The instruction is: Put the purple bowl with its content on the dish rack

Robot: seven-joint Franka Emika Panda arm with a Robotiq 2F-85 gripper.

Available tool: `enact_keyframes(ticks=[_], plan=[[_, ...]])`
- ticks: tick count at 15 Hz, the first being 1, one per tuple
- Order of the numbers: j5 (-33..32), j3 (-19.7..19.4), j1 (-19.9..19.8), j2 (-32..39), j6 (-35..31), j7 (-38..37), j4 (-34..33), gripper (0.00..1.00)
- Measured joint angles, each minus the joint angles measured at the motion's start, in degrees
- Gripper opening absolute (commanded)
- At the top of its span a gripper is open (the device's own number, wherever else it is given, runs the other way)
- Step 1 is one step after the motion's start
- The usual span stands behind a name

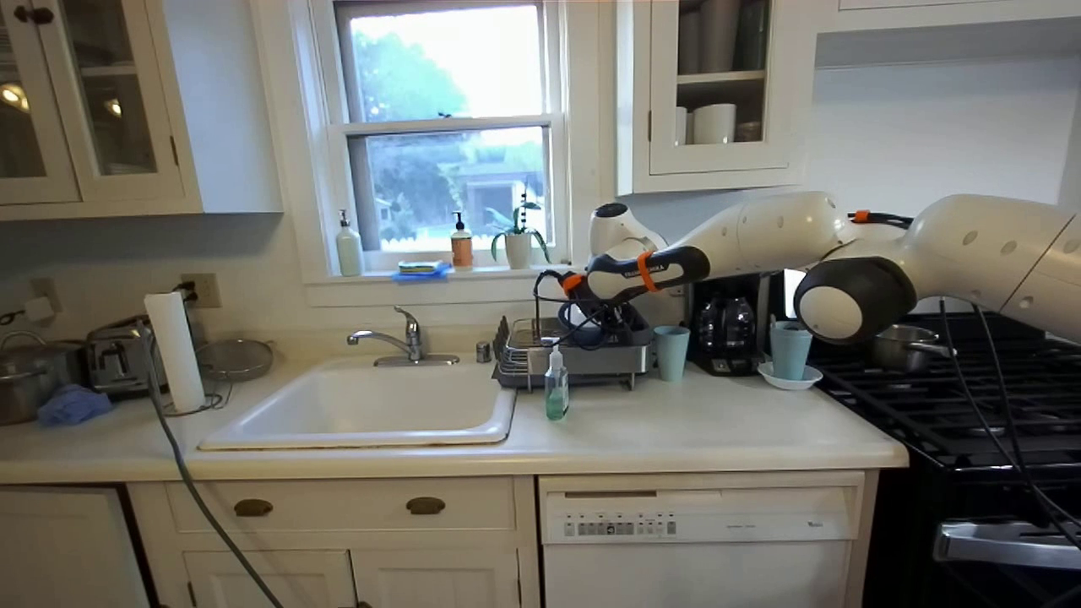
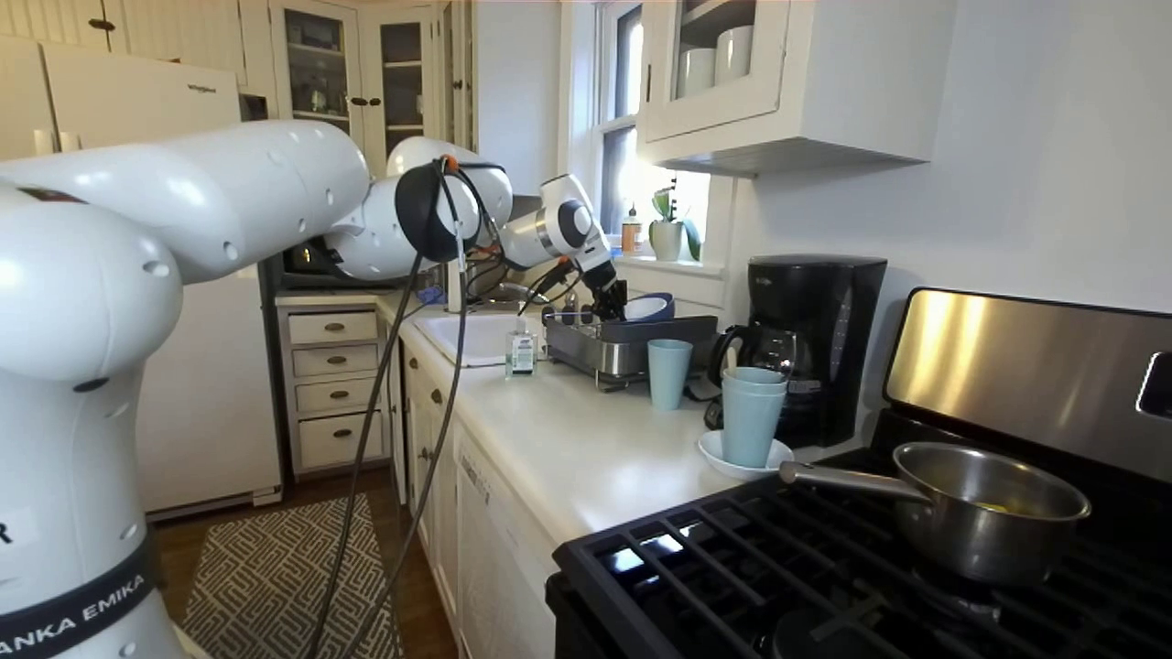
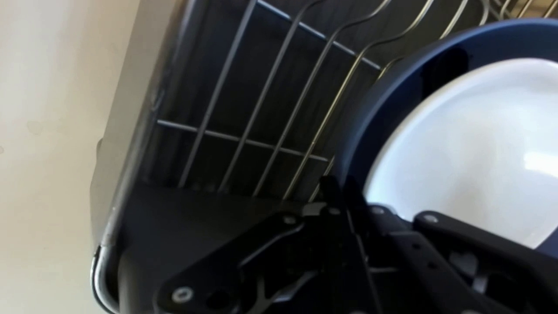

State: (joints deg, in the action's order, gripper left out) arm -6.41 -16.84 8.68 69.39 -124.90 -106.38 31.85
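Wrist view: purple bowl point(image 3: 386, 107) and the white dish point(image 3: 471, 152) in it both run off the right edge; gripper point(image 3: 343, 187) cut by the bottom edge, fingertips point(image 3: 333, 195) dark, blurred, covering a stretch of the bowl's rim; in an exterior view the side of the dish rack point(image 2: 615, 359) hides the bowl's underside, contact down there can't be judged; arm point(image 1: 752, 234) cut off at a side edge in both exterior views; pump bottle point(image 1: 556, 397) label point(image 2: 523, 353) too small to read; yellow stuff point(image 2: 994, 506) in saucepan point(image 2: 1016, 549), can't tell what.
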Motion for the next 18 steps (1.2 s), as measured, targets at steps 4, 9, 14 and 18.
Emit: enact_keyframes(ticks=[4,9,14,18], plan=[[0.0,-0.2,0.0,0.4,0.9,0.0,-0.8,0.34],[0.0,-0.7,-0.1,0.4,1.7,-0.1,-1.6,0.69],[0.1,-0.7,-0.1,0.4,2.0,-0.1,-2.4,0.99],[1.0,2.0,0.2,-0.8,3.7,4.0,-3.9,1.00]])
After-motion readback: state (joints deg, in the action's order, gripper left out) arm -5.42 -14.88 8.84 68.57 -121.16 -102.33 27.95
